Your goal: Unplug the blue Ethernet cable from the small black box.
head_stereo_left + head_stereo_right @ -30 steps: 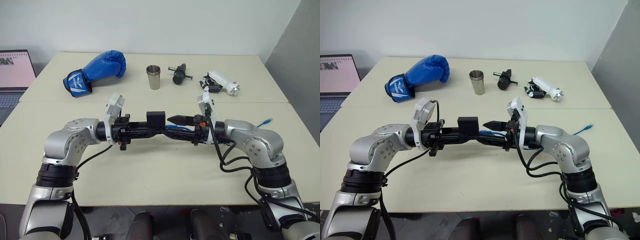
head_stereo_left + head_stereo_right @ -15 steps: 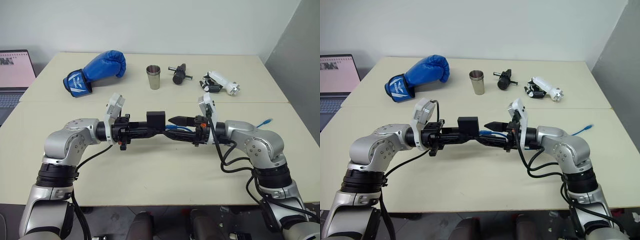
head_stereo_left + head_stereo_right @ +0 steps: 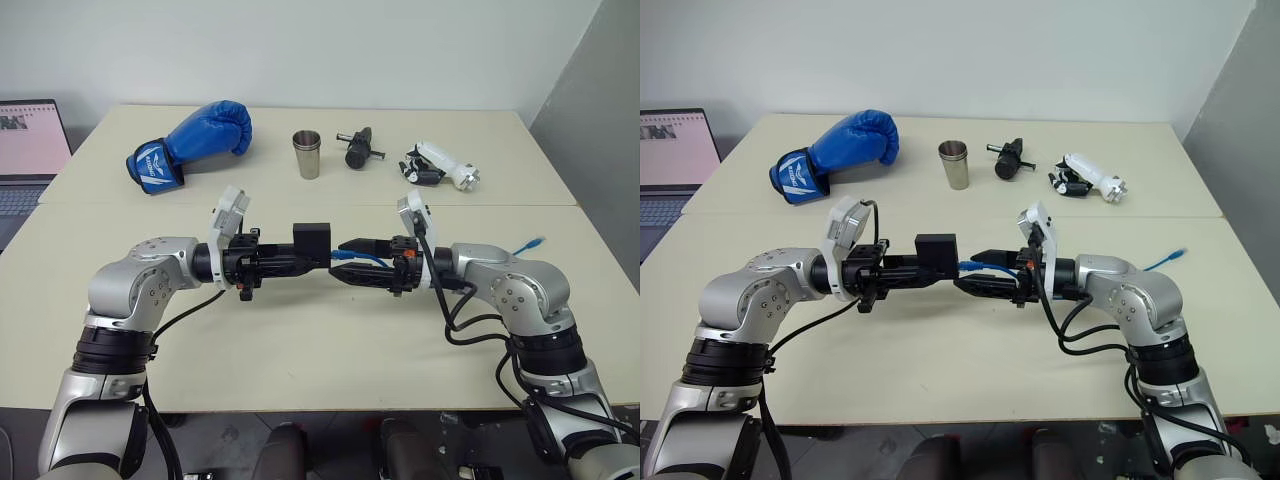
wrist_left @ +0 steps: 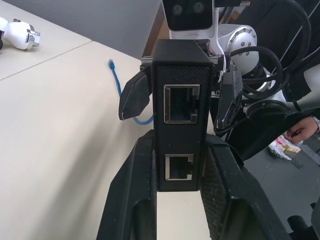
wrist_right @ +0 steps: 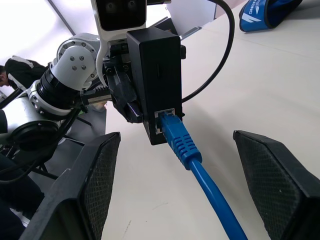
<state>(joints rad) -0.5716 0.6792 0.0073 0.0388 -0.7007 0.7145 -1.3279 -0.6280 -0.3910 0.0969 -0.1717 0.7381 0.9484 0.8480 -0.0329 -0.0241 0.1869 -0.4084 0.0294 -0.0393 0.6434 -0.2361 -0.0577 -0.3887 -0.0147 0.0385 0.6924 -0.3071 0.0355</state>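
My left gripper [image 3: 300, 262] has not budged since a second ago: its fingers [image 4: 131, 200] are still pressed tight on the lower sides of the small black box [image 3: 312, 242], holding it above the table [image 3: 300, 340] between the two arms. What has changed is on the right. The right gripper [image 5: 175, 185] has rolled a touch and now sits lower and flatter than before, its upper finger [image 3: 362, 244] lying nearly level just off the box. Its pads [image 5: 97, 185] stand spread wide on either side of the blue Ethernet cable [image 5: 182, 145], touching nothing that I can make out.

The cable is still plugged in: in my right wrist view the blue plug sits in the port at the box's bottom edge. From there the cord runs back under my right arm, and its far end [image 3: 533, 243] lies on the table near the right edge.

My head views show the plug between the box and the black fingers; I see a stretch of blue [image 3: 975, 265] cable too. My left wrist view shows two empty ports on the box's other face, while the box blocks the plug itself.
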